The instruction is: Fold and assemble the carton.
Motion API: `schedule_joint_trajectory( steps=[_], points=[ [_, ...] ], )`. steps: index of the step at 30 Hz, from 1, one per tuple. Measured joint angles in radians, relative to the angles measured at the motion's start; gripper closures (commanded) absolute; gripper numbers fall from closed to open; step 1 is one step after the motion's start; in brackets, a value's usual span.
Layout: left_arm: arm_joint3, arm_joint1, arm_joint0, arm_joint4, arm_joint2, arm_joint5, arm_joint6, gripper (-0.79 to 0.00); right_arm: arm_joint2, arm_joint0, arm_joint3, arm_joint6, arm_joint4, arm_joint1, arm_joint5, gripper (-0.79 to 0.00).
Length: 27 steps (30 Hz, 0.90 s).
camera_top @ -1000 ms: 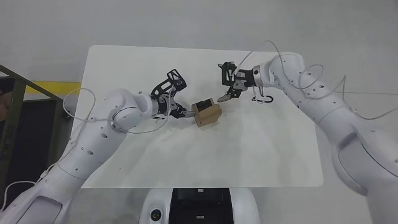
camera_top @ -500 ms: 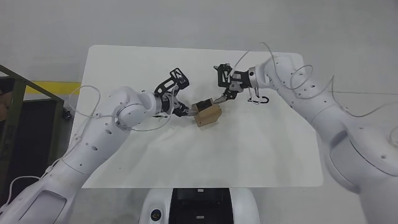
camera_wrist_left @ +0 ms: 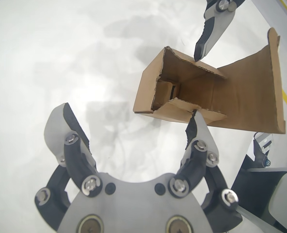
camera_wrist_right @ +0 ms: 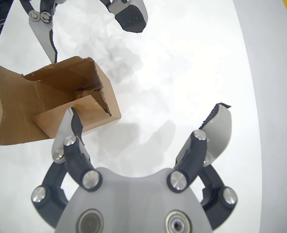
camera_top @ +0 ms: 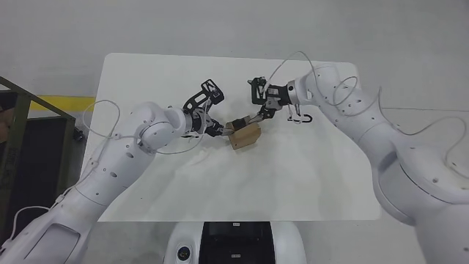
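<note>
Compared with a second ago, the right gripper [camera_top: 261,105] has come in closer over the white tabletop [camera_top: 293,183] toward the carton [camera_top: 245,138]. Its lower fingertip, then just short of the cardboard, now meets the carton's upper edge. The carton itself has barely shifted. The left gripper [camera_top: 212,114] stays on the carton's other side.

The brown carton stands upright near the middle of the tabletop, its mouth open and its long lid flap spread out flat beyond it.

In the left wrist view, the left gripper [camera_wrist_left: 130,112] has its fingers [camera_wrist_left: 198,132] spread wide, grasping nothing. One fingertip touches the edge of the carton's [camera_wrist_left: 146,93] near side flap, and the other hangs over bare tabletop [camera_wrist_left: 61,49].

The right gripper [camera_wrist_right: 147,110] is likewise released, its fingers [camera_wrist_right: 68,124] far apart. One tip presses on the opposite side flap of the carton [camera_wrist_right: 109,93], and the other is clear above the tabletop [camera_wrist_right: 182,73].
</note>
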<state>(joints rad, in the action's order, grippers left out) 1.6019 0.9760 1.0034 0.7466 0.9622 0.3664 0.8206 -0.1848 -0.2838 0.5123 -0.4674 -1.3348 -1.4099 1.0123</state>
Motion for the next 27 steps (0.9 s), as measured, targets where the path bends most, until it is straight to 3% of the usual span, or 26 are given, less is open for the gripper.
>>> schedule_joint_trajectory(
  steps=[27],
  points=[
    [0.023, 0.016, -0.005, 0.032, -0.007, -0.026, 0.010, -0.785, 0.015, 0.004, -0.088, -0.006, -0.029, -0.070, 0.000, -0.785]
  ],
)
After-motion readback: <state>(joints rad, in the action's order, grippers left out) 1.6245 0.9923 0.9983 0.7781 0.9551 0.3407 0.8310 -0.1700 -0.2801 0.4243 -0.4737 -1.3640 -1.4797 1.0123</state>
